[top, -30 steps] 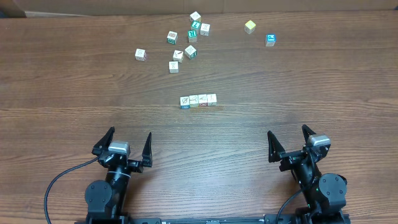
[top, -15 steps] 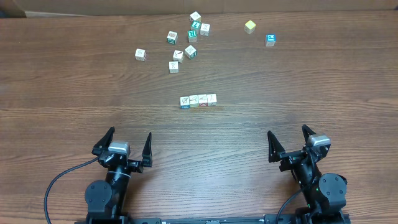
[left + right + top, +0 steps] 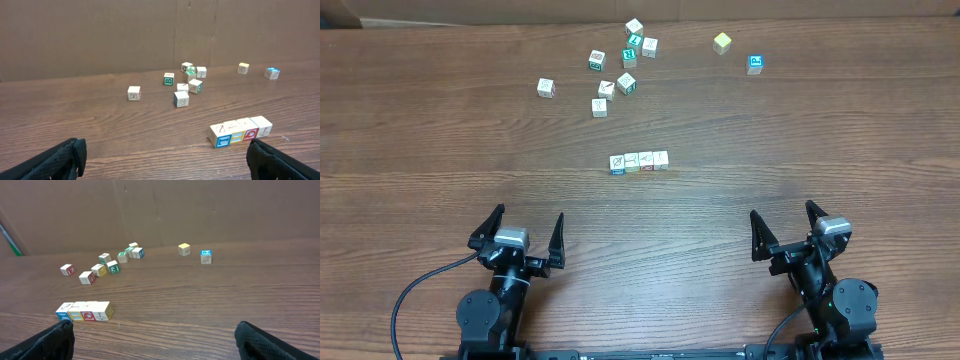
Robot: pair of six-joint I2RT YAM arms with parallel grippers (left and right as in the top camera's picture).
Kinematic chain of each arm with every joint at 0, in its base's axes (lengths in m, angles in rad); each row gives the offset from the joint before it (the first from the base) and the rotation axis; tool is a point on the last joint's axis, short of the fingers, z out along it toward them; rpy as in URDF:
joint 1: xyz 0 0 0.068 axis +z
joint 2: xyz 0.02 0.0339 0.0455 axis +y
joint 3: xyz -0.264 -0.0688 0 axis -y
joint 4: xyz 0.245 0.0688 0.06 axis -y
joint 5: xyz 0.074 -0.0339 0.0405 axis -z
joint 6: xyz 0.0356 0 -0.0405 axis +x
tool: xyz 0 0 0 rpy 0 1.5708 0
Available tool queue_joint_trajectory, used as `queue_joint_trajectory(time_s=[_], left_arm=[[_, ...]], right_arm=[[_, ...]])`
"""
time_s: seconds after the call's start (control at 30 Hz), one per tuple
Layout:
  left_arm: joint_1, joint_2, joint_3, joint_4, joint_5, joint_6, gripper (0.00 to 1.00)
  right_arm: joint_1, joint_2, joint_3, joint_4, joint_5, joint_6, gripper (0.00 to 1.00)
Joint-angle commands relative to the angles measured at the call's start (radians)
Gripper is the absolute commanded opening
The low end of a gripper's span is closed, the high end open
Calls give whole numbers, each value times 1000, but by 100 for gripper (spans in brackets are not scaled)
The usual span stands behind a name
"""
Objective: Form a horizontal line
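A straight row of four small pale wooden picture cubes (image 3: 639, 162), touching edge to edge and showing blue, yellow and red marks on their near faces, lies on the brown wood-grain table (image 3: 840, 130), ahead of both claws and between them. The black left gripper (image 3: 529, 213) is held well above the table at the near edge, its jaws spread wide and holding nothing; the row is ahead of it and to its right. The black right gripper (image 3: 781, 209), likewise splayed and empty, has the row ahead and to its left. Well beyond the row, loose pale wooden cubes (image 3: 610, 70) lie scattered ahead of the left gripper. A yellow cube (image 3: 722, 42) and a blue-topped cube (image 3: 755, 64) sit apart, far ahead of the right gripper.
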Motion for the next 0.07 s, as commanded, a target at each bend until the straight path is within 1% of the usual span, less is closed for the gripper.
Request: queue_joint_trajectory(time_s=[0.0, 0.03], left_arm=[[-6, -12, -4, -3, -7, 17, 100], [-6, -12, -4, -3, -7, 17, 99]], right_arm=[[-3, -10, -3, 3, -6, -3, 100], [-3, -10, -3, 3, -6, -4, 100]])
